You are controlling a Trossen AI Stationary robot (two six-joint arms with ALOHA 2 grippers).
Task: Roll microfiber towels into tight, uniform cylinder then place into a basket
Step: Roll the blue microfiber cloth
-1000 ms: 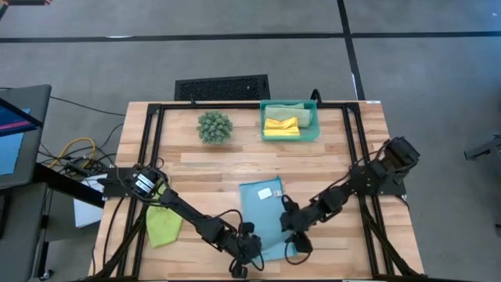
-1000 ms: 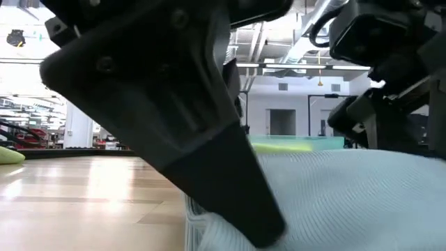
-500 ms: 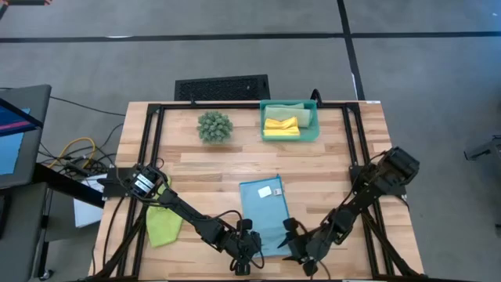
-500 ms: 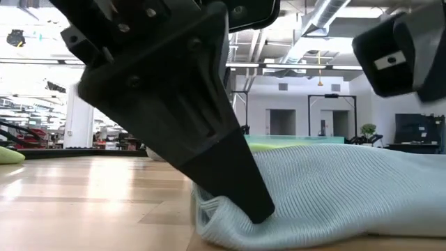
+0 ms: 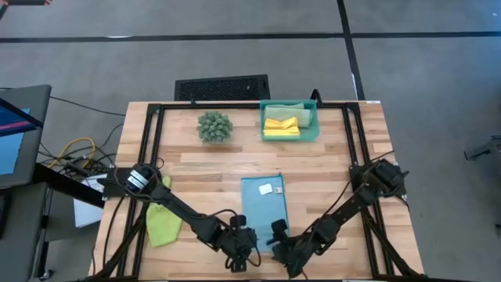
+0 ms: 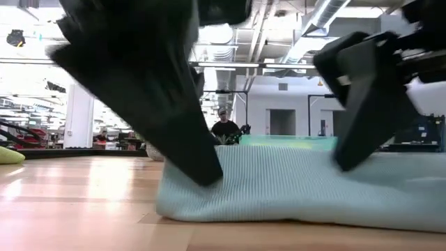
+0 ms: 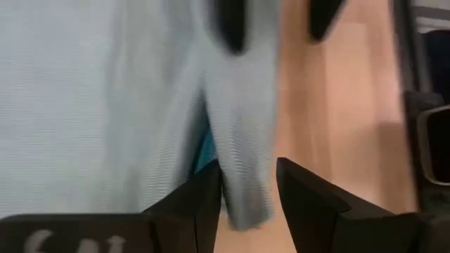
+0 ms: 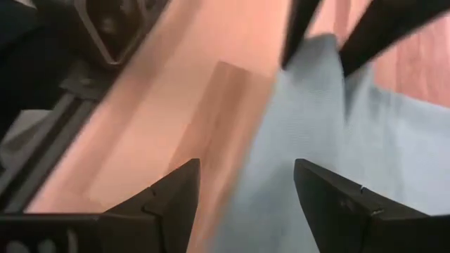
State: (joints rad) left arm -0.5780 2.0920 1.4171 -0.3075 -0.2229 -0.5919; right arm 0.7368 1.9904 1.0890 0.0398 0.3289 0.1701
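Note:
The light blue towel lies flat on the wood, its near edge by both grippers. My left gripper is open at the towel's near left corner, and a raised fold of the edge runs between its fingers. My right gripper stands part open just to its right, over the same near edge. The teal basket at the far side holds a yellow towel and a sage green one. A lime green towel lies at the table's left. My left gripper's fingers slant down from the near side, one on each side of the towel's raised near-edge fold; whether they touch it I cannot tell. My right gripper's fingertip reaches down to the towel's surface in the low view; whether it touches I cannot tell.
A spiky green plant ball sits left of the basket. A black grille lies beyond the far edge. Black frame rails run along the table's sides. A person shows far off in the room.
My right gripper has swung toward the near edge and then left, rolling, to the towel's near edge beside my left gripper. The corner bunched under my left gripper is still raised in a fold. The towel lies straighter than before.

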